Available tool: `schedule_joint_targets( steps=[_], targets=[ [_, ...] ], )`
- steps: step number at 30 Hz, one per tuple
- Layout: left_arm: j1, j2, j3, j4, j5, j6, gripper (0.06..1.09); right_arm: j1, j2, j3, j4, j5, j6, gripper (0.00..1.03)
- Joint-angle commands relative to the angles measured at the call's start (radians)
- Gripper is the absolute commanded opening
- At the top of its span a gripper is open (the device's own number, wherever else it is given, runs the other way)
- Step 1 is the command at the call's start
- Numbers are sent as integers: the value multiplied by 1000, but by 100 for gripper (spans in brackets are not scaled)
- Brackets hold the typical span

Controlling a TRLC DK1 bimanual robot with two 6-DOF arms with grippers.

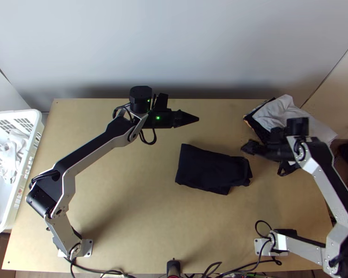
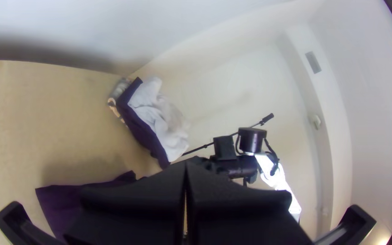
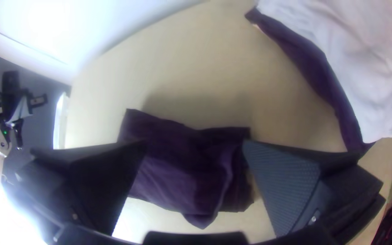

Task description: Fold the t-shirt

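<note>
right gripper (image 3: 196,143): fingers parted. just beside its tips lies the dark t-shirt (image 1: 209,169), folded compactly; i judge it light, limp, best pinched at the uneven end nearest them. right arm (image 1: 329,178) bends inward; left gripper (image 1: 198,119), fingers together, points toward its counterpart.

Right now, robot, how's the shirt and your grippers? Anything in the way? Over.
Left gripper shut. Right gripper open by the shirt. Shirt folded, edges uneven. Cloth pile off it, far right.
</note>
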Motion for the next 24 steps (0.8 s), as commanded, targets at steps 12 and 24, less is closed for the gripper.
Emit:
schedule_joint_targets(
  steps=[12, 24],
  targets=[
    [-3, -15, 2, 9, -47, 45, 71, 117, 204, -29, -17, -444, 250, 98],
    [7, -27, 16, -6, -73, 79, 104, 103, 456, -233, 195, -181, 95, 96]
  ],
)
